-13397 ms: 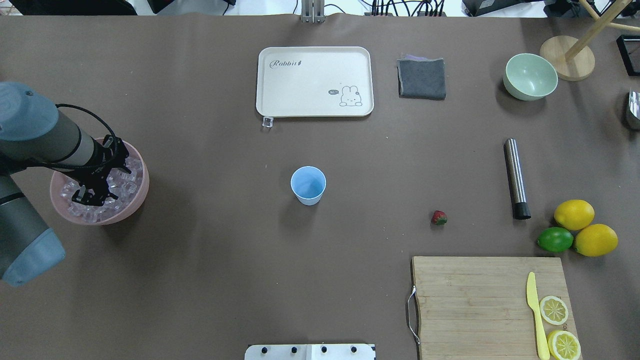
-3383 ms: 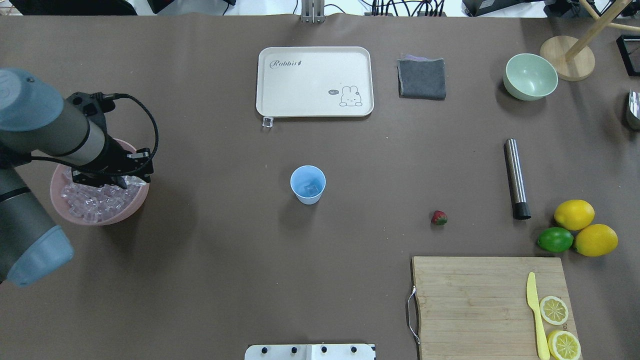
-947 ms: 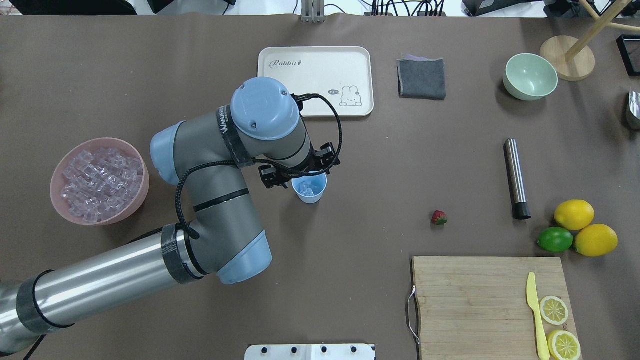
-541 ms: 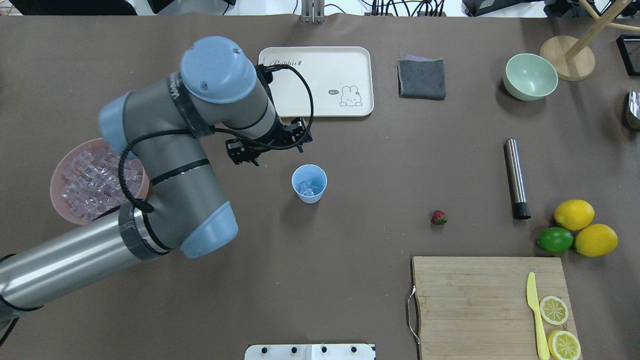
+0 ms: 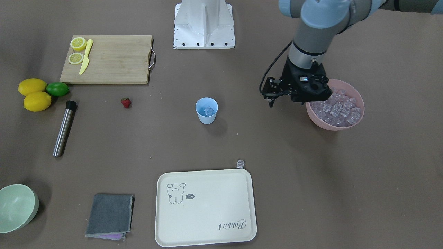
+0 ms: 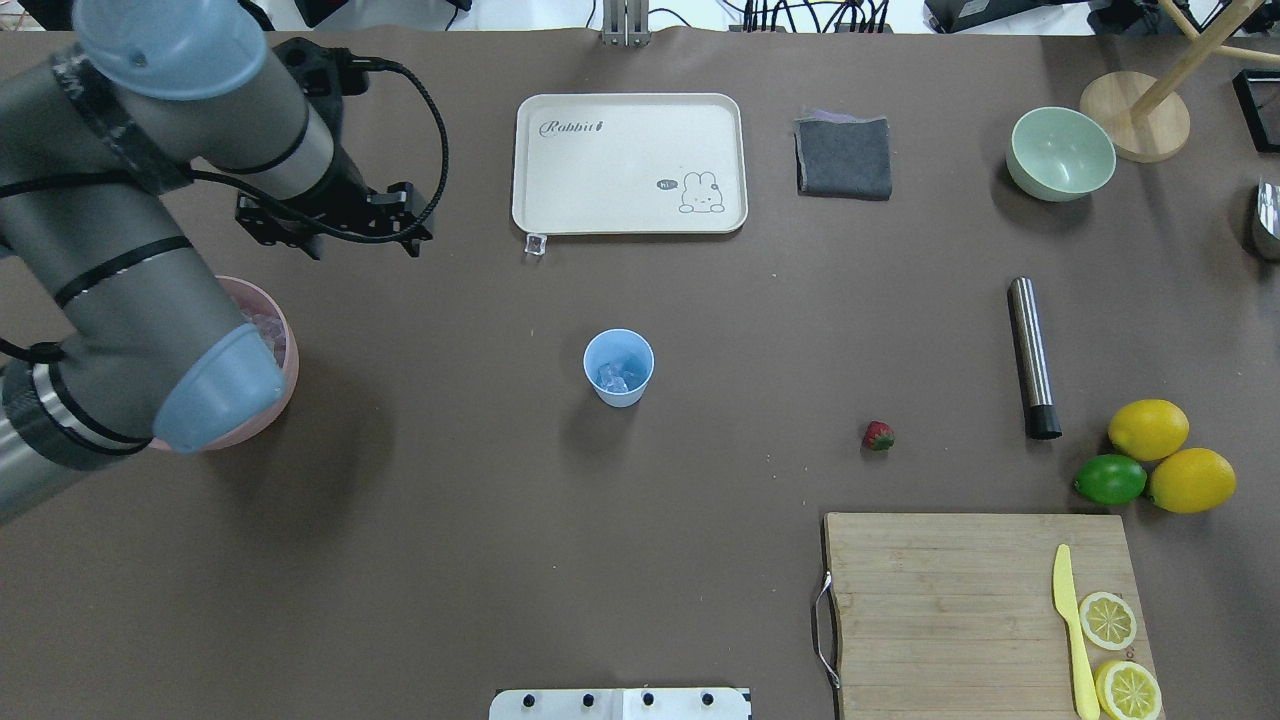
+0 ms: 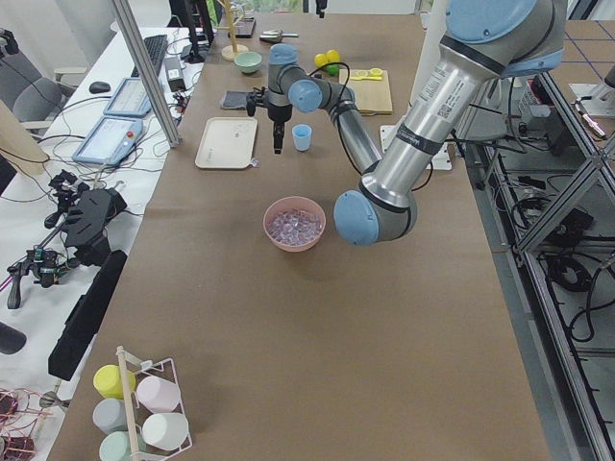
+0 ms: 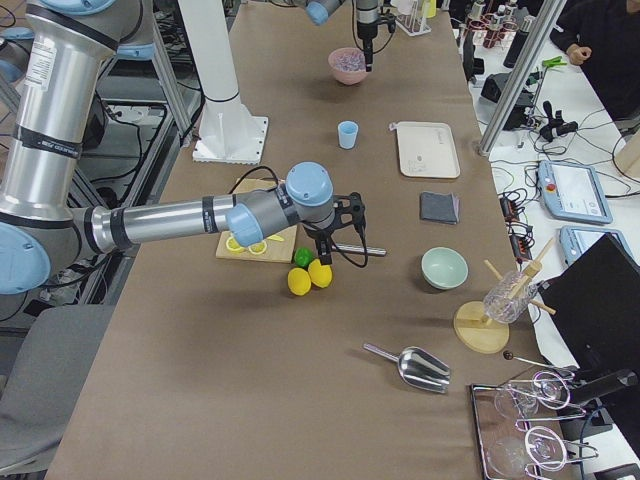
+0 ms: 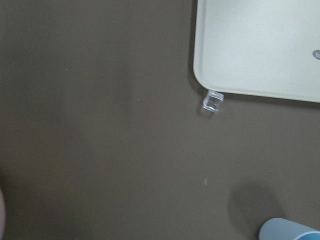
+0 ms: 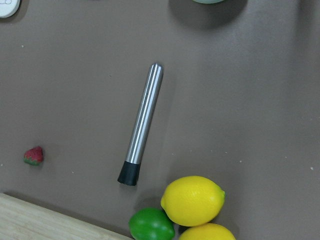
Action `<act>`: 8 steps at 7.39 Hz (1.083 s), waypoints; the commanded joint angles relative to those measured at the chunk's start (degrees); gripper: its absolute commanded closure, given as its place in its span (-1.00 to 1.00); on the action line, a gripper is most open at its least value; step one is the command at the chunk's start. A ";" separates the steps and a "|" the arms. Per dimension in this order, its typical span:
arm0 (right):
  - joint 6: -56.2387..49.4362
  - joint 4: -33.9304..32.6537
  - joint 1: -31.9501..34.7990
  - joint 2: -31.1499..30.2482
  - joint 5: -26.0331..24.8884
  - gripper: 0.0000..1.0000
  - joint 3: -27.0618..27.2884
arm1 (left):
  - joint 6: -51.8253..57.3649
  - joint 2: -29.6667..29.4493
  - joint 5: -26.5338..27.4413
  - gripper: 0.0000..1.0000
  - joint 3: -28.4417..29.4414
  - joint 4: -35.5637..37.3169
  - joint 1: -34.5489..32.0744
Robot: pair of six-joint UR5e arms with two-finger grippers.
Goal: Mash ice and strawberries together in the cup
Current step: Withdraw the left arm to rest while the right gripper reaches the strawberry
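The light blue cup (image 6: 618,368) stands upright mid-table with a few ice cubes (image 5: 208,111) inside. More ice (image 5: 335,107) fills the pink bowl (image 5: 332,126) at the left. One stray cube (image 6: 536,244) lies by the tray's corner. The strawberry (image 6: 878,435) lies alone on the table, right of the cup. My left gripper (image 6: 325,215) hangs above bare table, between the bowl and the tray and well left of the cup. Its fingers are open. My right gripper (image 8: 324,238) hovers over the metal rod; it is open.
A steel rod with a black tip (image 6: 1030,355) lies right of the strawberry. Two lemons and a lime (image 6: 1110,480) sit beside it. A cutting board (image 6: 950,600) holds a yellow knife and lemon slices. A cream tray (image 6: 630,165), grey cloth (image 6: 845,157) and mint bowl (image 6: 1060,152) line the far side.
The cup went from empty to holding ice. My left arm was over the cup, then swung away to the left, toward the pink bowl.
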 commanded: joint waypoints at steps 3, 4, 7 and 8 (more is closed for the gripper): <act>31.96 0.17 -23.31 13.88 -15.77 -1.00 3.07 | 25.02 13.69 -6.03 -0.94 -2.54 -0.04 -12.57; 35.52 0.17 -28.17 15.47 -19.15 -1.00 3.08 | 30.32 15.99 -7.28 -0.94 -2.37 -0.04 -15.65; 38.63 -0.18 -40.84 20.39 -29.08 -0.98 -2.00 | 33.45 17.33 -7.90 -0.94 -1.93 0.49 -17.97; 38.63 0.08 -42.97 21.36 -30.94 -0.97 -4.45 | 32.84 17.33 -8.16 -0.94 -1.75 1.45 -17.97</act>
